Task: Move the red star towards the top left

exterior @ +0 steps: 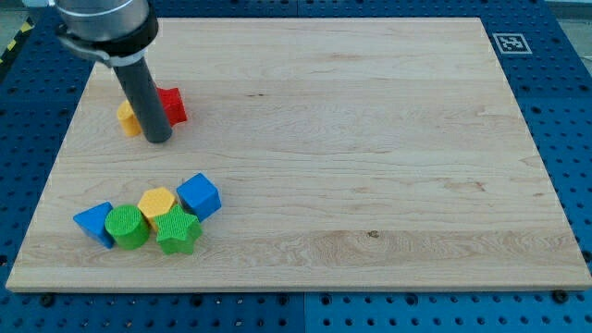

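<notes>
Near the tabletop's [370, 166] top left corner, our dark rod covers much of the red star-shaped block [173, 104] and the yellow block [128, 117], whose shape we cannot tell. The arm's grey body [102, 23] is cut off by the view's top.

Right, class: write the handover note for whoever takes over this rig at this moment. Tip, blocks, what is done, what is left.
My tip is down on the board, touching the red star at its lower left.
The red star sits in the board's upper left, beside a yellow block partly hidden behind the rod.
Five other blocks cluster at the view's bottom left, untouched.
Done: star is in the top-left area.
Left: perhaps a short push further up-left.
</notes>
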`<action>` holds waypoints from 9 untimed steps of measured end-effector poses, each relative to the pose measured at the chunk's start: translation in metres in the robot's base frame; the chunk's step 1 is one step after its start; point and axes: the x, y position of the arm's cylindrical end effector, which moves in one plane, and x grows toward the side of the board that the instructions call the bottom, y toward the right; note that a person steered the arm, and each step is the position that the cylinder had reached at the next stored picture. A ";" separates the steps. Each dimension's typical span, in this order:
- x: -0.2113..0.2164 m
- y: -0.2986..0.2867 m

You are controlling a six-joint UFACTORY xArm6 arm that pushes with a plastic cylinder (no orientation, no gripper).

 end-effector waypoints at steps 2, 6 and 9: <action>-0.035 0.005; -0.100 0.059; -0.128 0.026</action>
